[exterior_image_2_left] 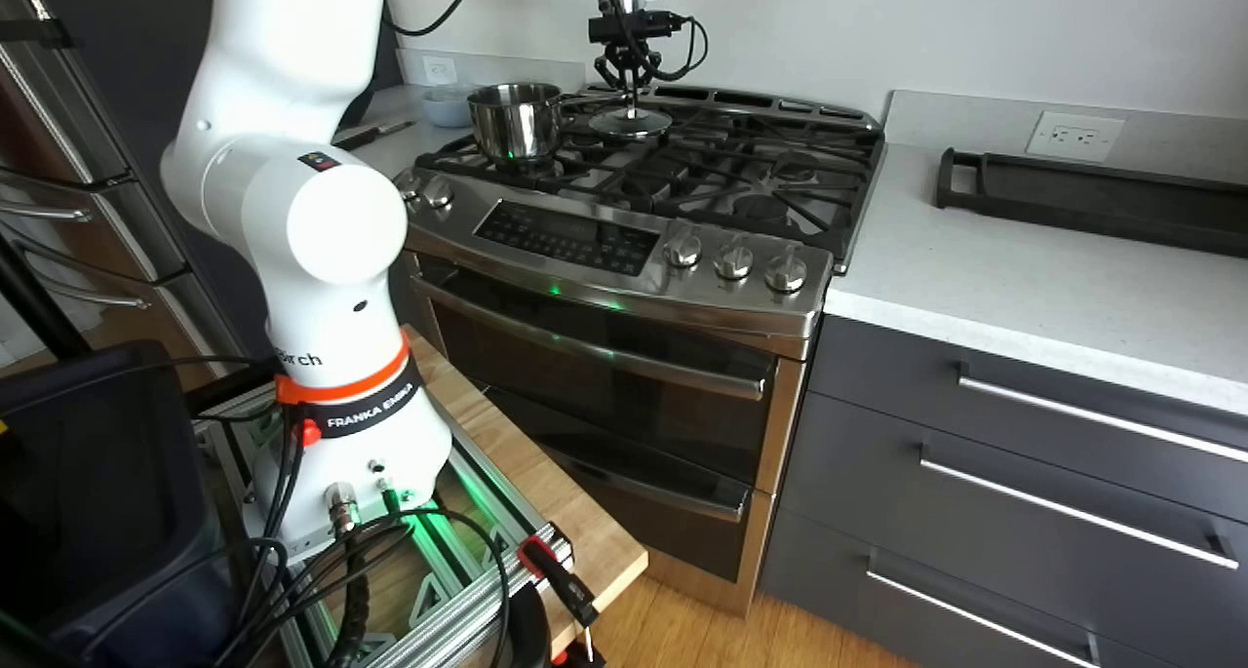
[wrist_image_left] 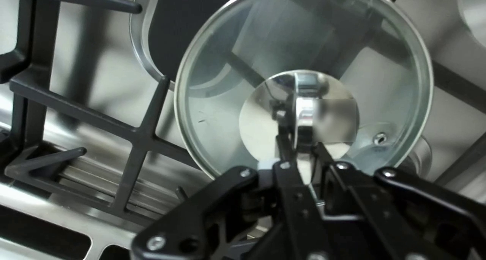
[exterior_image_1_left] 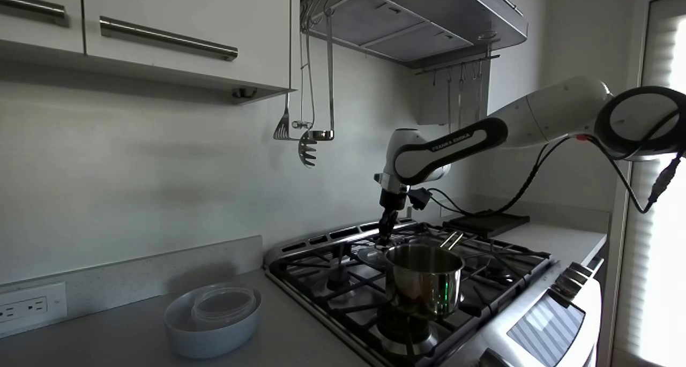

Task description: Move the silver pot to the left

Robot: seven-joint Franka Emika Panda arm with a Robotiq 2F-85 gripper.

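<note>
On the black-grated steel surface (exterior_image_2_left: 673, 185), at a round front burner (exterior_image_1_left: 397, 328), stood the uncovered cylindrical silver steel pot (exterior_image_1_left: 423, 286), presumably rigid, slippery-walled and moderately heavy, with the round clear-glass lid (wrist_image_left: 284, 62) near it. The pot's slim two-rod metal handle (exterior_image_1_left: 456, 241) seemed the best hold, but the black fingers (wrist_image_left: 284, 150) were nearly together, pinching the lid's bright steel knob (wrist_image_left: 303, 117).

"FRANKA EMIKA": white capitals on black trim (exterior_image_1_left: 451, 142) of the robot arm (exterior_image_1_left: 563, 110); "FRANKA EMIKA": white capitals on the black band (exterior_image_2_left: 370, 412) round the arm's base (exterior_image_2_left: 409, 449); "Birch": dark letters on white casing (exterior_image_2_left: 327, 332) above the orange ring (exterior_image_2_left: 356, 386); stove panel (exterior_image_2_left: 567, 237): markings too small to read
</note>
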